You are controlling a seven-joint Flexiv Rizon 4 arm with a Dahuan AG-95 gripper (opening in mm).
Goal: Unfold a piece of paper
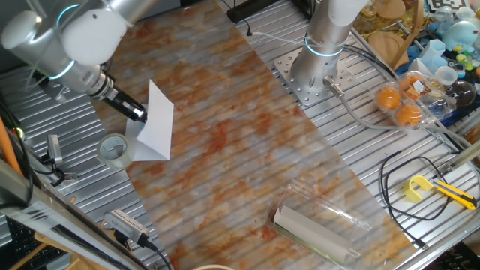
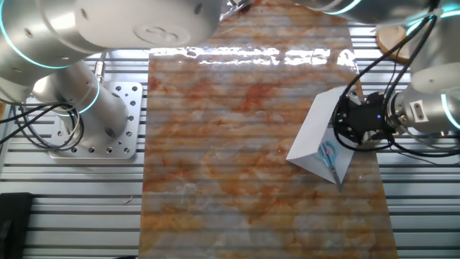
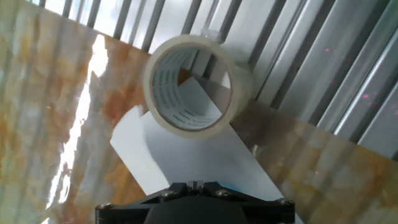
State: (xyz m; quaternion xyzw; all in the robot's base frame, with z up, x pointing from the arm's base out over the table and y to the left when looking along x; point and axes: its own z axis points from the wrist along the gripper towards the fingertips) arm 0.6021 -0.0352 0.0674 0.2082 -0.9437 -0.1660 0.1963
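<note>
The piece of paper (image 1: 155, 124) is a white folded sheet that stands like a tent on the marbled mat, its upper flap raised. The other fixed view shows the paper (image 2: 316, 133) with blue-handled scissors on the lower flap. My gripper (image 1: 138, 112) comes in from the left, and in the other fixed view the gripper (image 2: 343, 119) sits at the flap's upper edge. In the hand view the fingertips (image 3: 194, 185) are pressed together on the paper (image 3: 186, 152).
A tape roll (image 1: 114, 150) lies beside the paper at the mat's edge and shows in the upper middle of the hand view (image 3: 196, 87). A grey-white roll in clear casing (image 1: 315, 225) lies front right. A second arm's base (image 1: 319, 64), oranges (image 1: 405, 101), cables and a yellow tool (image 1: 420, 187) are at right.
</note>
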